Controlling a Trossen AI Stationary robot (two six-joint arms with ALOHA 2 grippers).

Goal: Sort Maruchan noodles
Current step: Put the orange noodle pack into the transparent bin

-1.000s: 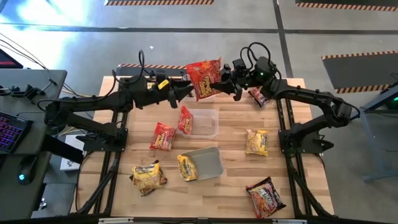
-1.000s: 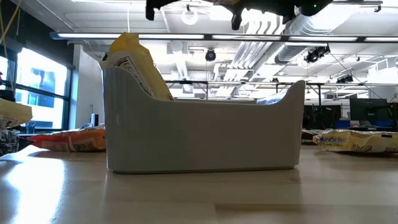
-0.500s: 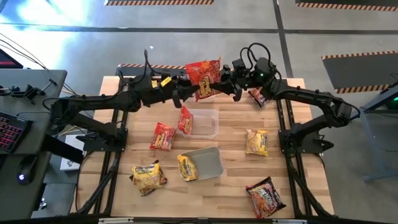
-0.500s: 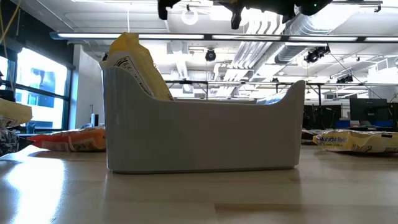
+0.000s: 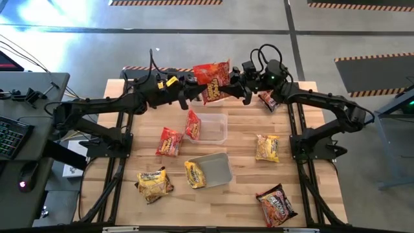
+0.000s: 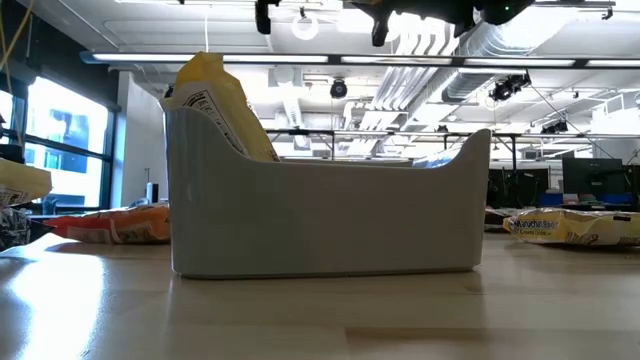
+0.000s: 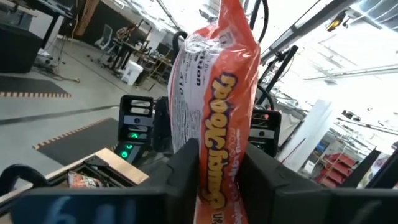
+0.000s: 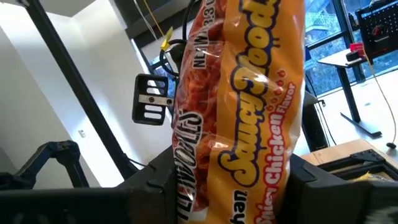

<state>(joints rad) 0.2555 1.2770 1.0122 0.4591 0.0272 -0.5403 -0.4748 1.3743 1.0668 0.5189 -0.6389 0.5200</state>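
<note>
Both grippers meet at the table's [image 5: 116,116] far edge, above the boards. The right gripper [image 5: 226,85] is clamped on a red packet [image 5: 210,79], held upright in the air. The left gripper [image 5: 193,96] has its fingers [image 7: 183,171] on either side of the same packet's edge, apparently pinching it. Other packets lie scattered; one yellow packet [image 5: 194,174] stands in the near tub [image 5: 220,169].
</note>
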